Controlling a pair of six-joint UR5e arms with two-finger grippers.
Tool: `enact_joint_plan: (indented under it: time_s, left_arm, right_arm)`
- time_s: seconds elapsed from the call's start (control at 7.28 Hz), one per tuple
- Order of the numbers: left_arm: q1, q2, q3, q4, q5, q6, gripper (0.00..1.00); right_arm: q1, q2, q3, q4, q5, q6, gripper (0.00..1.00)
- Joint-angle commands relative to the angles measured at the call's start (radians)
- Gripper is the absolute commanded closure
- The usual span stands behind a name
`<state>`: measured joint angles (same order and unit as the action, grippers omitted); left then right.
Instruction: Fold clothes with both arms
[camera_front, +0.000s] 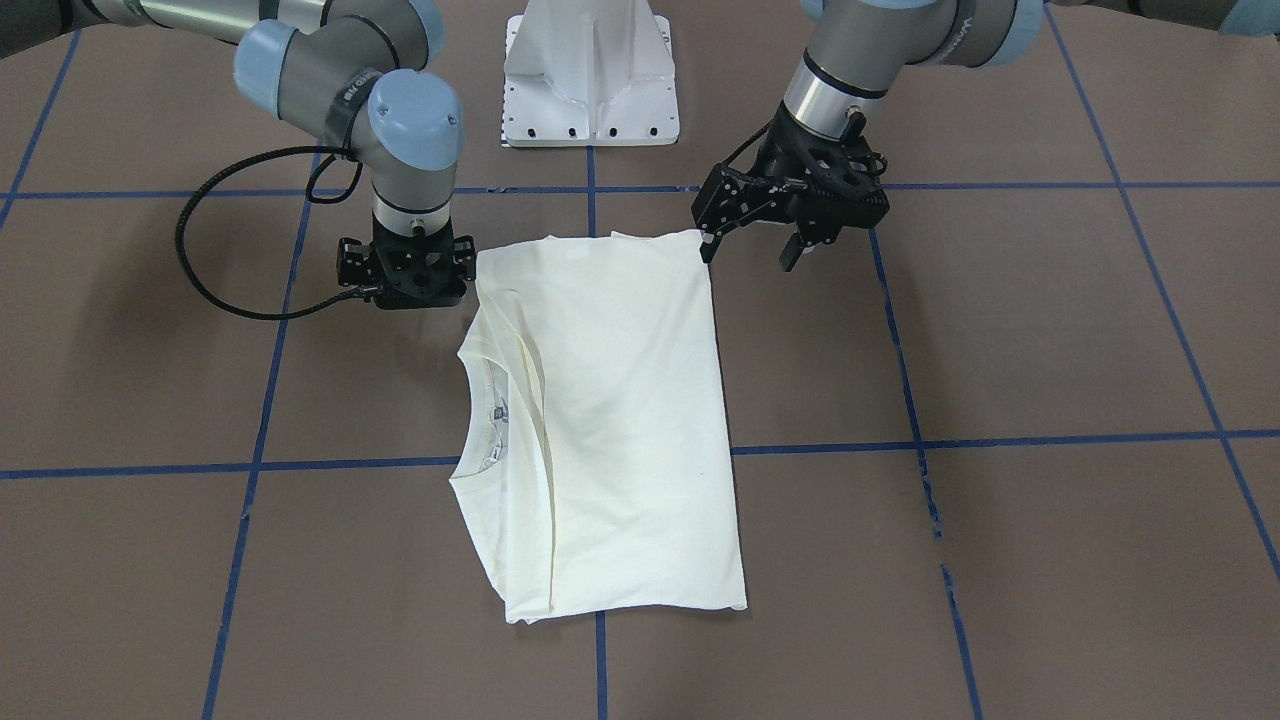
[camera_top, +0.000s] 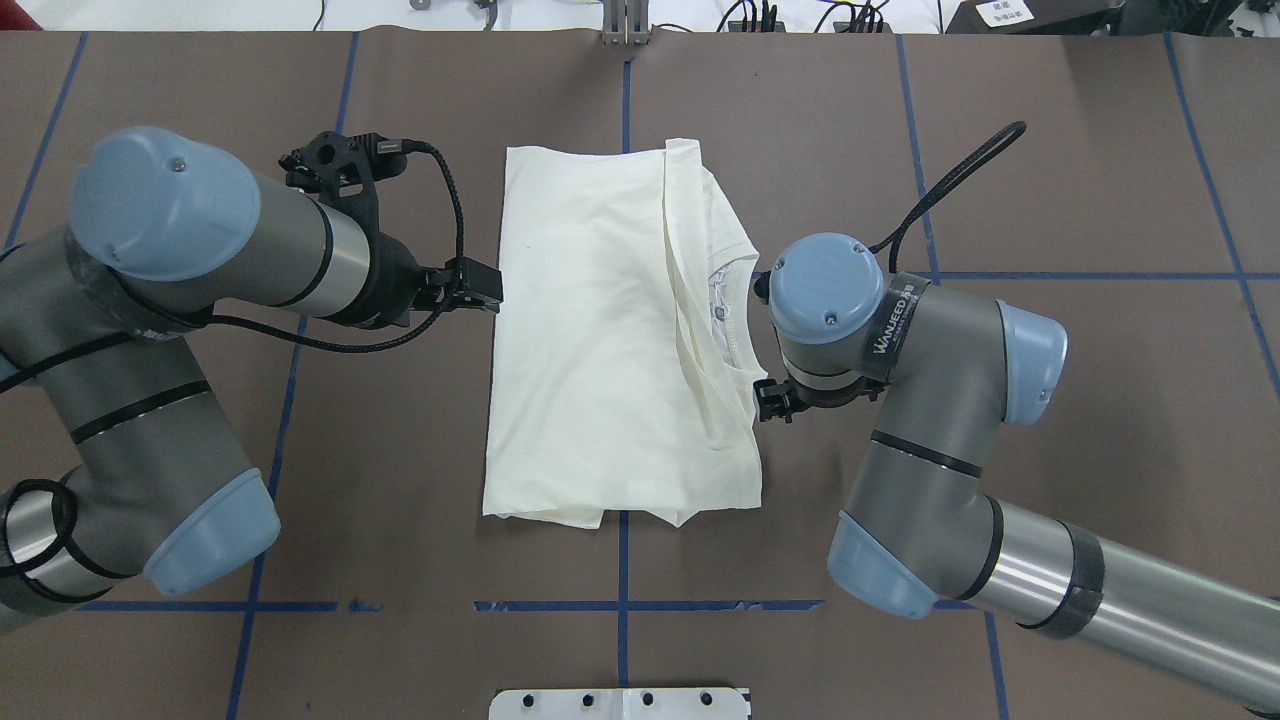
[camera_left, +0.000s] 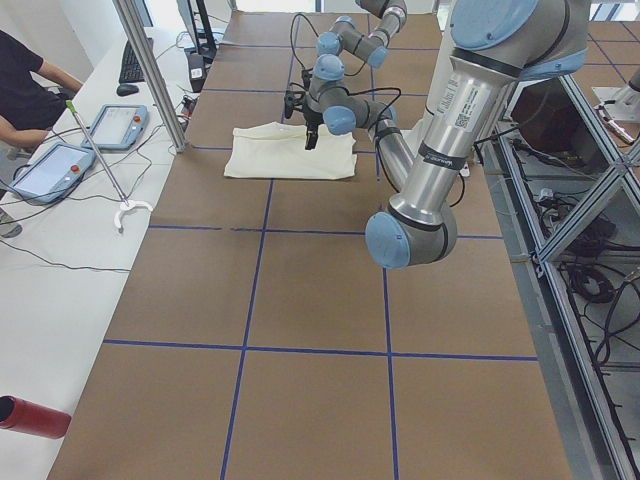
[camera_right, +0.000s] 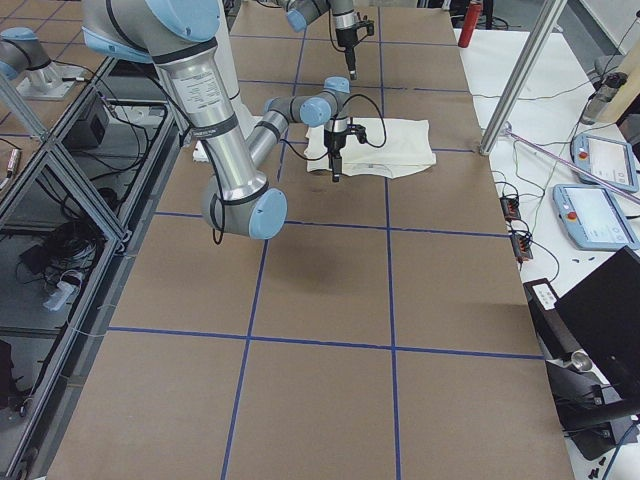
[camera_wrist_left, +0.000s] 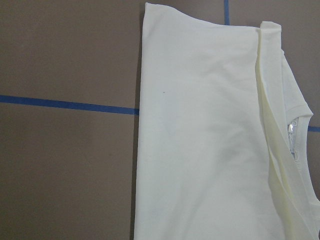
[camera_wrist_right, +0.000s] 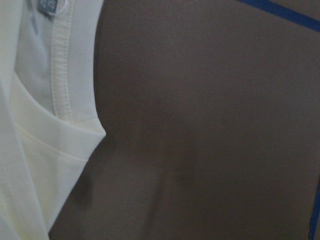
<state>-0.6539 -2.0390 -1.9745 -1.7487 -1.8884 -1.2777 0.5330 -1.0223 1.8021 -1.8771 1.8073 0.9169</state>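
While T-shirt (camera_top: 590, 330) lies folded at desk (camera_top: 1000, 150) middle, long axis pointing away from robot: left gripper (camera_front: 752, 250) open, empty, just beside left edge; right gripper (camera_top: 772, 400) beside collar side, open.
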Motion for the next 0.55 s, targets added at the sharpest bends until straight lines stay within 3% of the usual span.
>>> enact_joint_plan:
  time_s: [0.0, 0.14, 0.41]
  left_arm:
    - [0.0, -0.001, -0.001, 0.0, 0.0, 0.003, 0.0]
    - [0.0, 0.002, -0.001, 0.0, -0.001, 0.008, 0.0]
    - [0.0, 0.006, -0.001, 0.0, -0.005, 0.012, 0.0]
  right_arm:
    - [0.022, 0.132, -0.097, 0.009, 0.001, -0.004, 0.0]
    - [0.022, 0.213, -0.228, 0.062, -0.002, -0.004, 0.0]
    - [0.019, 0.245, -0.412, 0.246, -0.002, -0.004, 0.0]
